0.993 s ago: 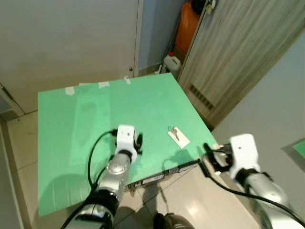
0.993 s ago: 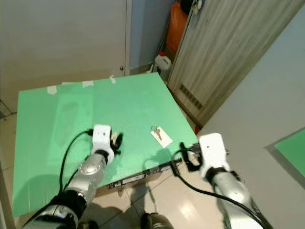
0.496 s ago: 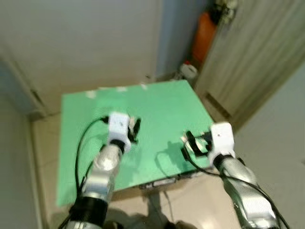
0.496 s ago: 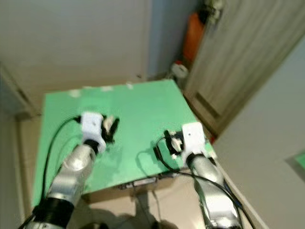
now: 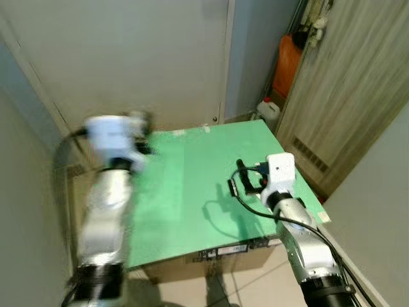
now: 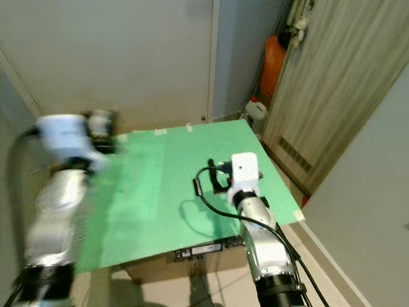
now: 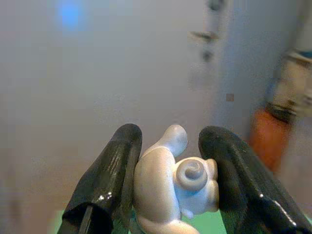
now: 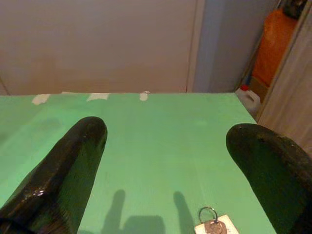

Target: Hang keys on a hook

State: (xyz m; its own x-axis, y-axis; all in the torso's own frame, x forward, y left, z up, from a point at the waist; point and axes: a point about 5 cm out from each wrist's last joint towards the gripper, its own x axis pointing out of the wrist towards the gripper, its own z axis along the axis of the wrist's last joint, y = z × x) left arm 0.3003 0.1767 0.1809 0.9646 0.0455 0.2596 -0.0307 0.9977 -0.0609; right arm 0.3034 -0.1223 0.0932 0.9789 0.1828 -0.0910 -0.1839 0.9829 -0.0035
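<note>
Two grippers were at work, and we judged the step in hand to be the pick-up of the keys (image 8: 213,226), which lay flat on the green surface (image 5: 185,192) with their ring and a pale tag, just ahead of the right gripper (image 8: 165,165) and between the lines of its two fingers. That gripper hovered over the near right part of the surface with its fingers spread wide apart and nothing in them. To do the grasp well, we thought it should come down with the ring centred between the fingertips and close low, against the surface, since thin flat keys slip away from a high pinch; taking the ring or the tag would probably leave the loop free for hanging. The left gripper (image 7: 170,195), raised off to the left beyond the surface edge, was clamped on a small white hook (image 7: 173,183) with a curled end. Much remained hard to read: the left arm (image 5: 108,185) was smeared by motion blur in the head views, the keys were hidden there behind the right gripper (image 5: 246,184), and the tag was cut off at the edge of the right wrist view. We could not tell where the hook was to be fixed.
</note>
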